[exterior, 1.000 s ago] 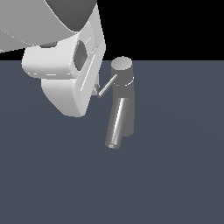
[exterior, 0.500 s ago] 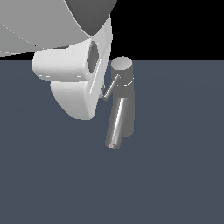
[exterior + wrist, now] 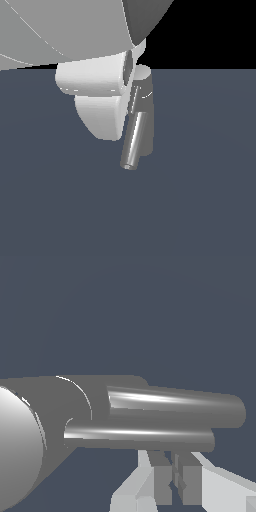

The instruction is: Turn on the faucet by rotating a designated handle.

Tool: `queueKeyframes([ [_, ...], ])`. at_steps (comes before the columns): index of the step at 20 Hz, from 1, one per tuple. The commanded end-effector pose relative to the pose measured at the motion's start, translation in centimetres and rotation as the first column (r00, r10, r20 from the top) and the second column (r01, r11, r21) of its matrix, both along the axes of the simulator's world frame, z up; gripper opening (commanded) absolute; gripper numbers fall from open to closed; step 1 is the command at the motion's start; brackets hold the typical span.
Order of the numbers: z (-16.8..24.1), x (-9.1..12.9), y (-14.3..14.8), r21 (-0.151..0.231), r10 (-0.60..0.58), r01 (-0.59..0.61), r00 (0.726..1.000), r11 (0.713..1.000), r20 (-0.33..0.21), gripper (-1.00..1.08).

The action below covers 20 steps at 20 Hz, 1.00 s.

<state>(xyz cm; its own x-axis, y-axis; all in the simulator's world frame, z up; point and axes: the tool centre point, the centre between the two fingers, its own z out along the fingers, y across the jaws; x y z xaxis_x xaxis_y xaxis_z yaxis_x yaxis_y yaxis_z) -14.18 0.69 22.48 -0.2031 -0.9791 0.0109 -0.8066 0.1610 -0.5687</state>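
Note:
The grey faucet (image 3: pixel 145 92) stands upright on the dark floor, its slanted spout (image 3: pixel 134 142) pointing down toward the camera. The thin handle (image 3: pixel 133 99) juts from the cap and lies nearly in line with the spout. The big white robot hand (image 3: pixel 100 102) presses in from the exterior view's left, right against the handle. In the wrist view the faucet's cap (image 3: pixel 12 448) is close, with the spout (image 3: pixel 175 406) and the thinner handle (image 3: pixel 140 433) running side by side. My gripper (image 3: pixel 173 478) sits just beside the handle, fingers (image 3: pixel 190 481) almost together, holding nothing.
A flat dark grey floor (image 3: pixel 200 200) surrounds the faucet. The robot's arm (image 3: pixel 75 30) fills the upper part of the exterior view's left.
The hand has moved toward the exterior view's right against the faucet. The handle has swung from jutting sideways to lying nearly along the spout.

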Motion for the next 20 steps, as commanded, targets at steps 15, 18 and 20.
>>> queueKeyframes([
  [15,-0.6,-1.5,-4.5,0.004,-0.032,0.032,0.999,0.999,-0.011,-1.0],
  [18,0.0,-0.8,-3.3,-0.003,0.003,-0.003,1.0,1.0,0.002,-1.0],
  [20,0.2,-0.7,-3.8,-0.003,0.0,0.0,1.0,1.0,0.001,-1.0],
])
